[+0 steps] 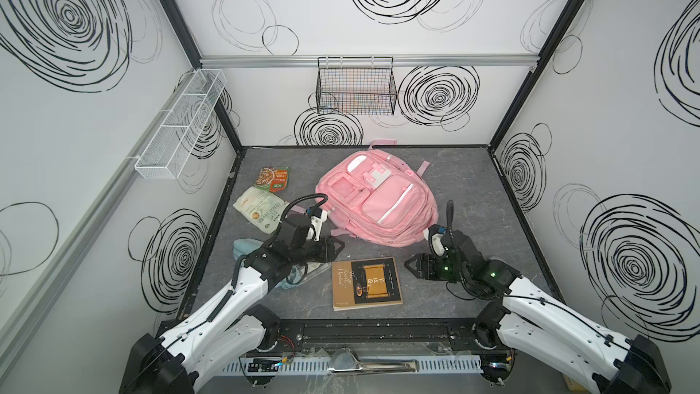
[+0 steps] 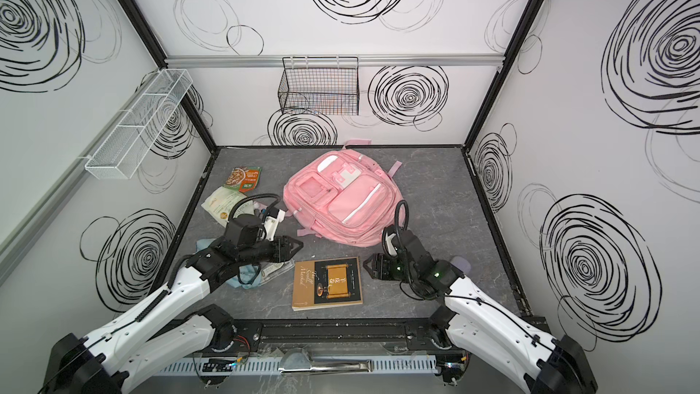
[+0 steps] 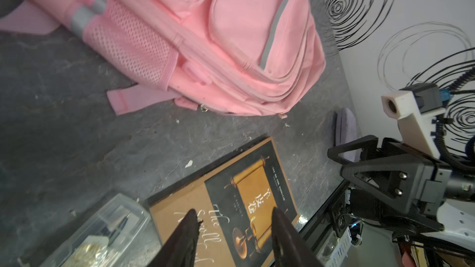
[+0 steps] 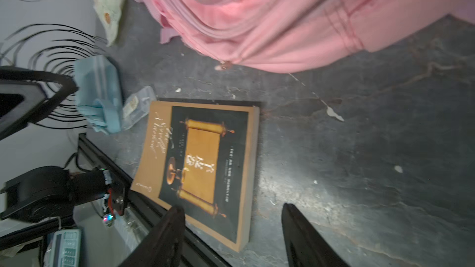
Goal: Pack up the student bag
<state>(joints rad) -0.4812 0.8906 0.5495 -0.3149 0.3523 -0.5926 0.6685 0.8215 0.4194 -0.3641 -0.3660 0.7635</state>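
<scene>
Large pink fabric backpack-style student bag [image 1: 378, 202] lies flat, pockets up, centre-rear on the grey bench [image 1: 469, 195]. Long axis roughly rear-to-front, slightly skewed: top loop toward rear edge, base toward front edge. The left gripper [image 1: 339, 248] and right gripper [image 1: 408, 264] have parted jaws and are empty, either side of a brown-and-black paperback book [image 1: 366, 284].

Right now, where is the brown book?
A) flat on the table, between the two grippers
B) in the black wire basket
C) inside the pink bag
A: the book lies on the table outside the student bag, the left gripper and right gripper flanking it.
</scene>
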